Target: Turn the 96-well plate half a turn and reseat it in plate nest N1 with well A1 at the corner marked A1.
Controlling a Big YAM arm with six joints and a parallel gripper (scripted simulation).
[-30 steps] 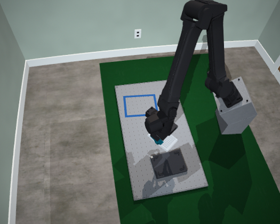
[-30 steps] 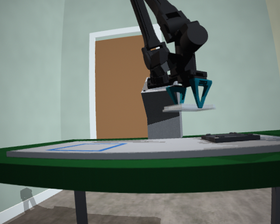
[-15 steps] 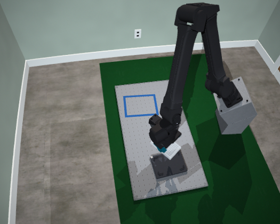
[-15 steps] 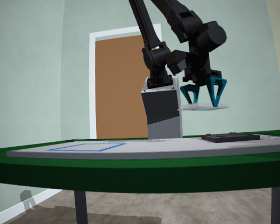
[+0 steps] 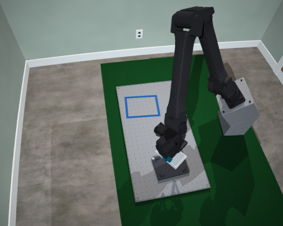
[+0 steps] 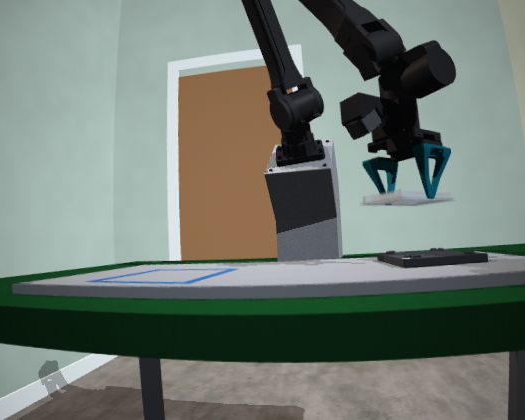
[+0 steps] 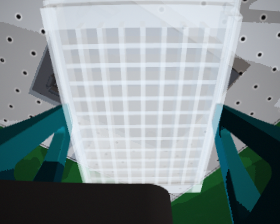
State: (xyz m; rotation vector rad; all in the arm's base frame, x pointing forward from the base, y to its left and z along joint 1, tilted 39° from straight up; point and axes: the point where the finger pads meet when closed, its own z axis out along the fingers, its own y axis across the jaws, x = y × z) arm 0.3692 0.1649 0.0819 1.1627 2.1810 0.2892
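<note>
Two teal fingers (image 6: 428, 172) of our black gripper (image 6: 407, 192) clamp the clear white 96-well plate (image 6: 407, 199), holding it level in the air above the dark rectangular nest (image 6: 432, 258) on the desk (image 6: 262, 300).

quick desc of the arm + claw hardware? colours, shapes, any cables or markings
Arm: matte black, long boxy links, rounded cylindrical joints, on a grey block pedestal with dark corner screws. Claw: two teal fingers, each an open triangular frame tapering to its tip. No cables or markings visible.

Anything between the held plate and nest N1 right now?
Nothing: exterior view shows only open air between the plate, clamped in the gripper, and the nest below.
</note>
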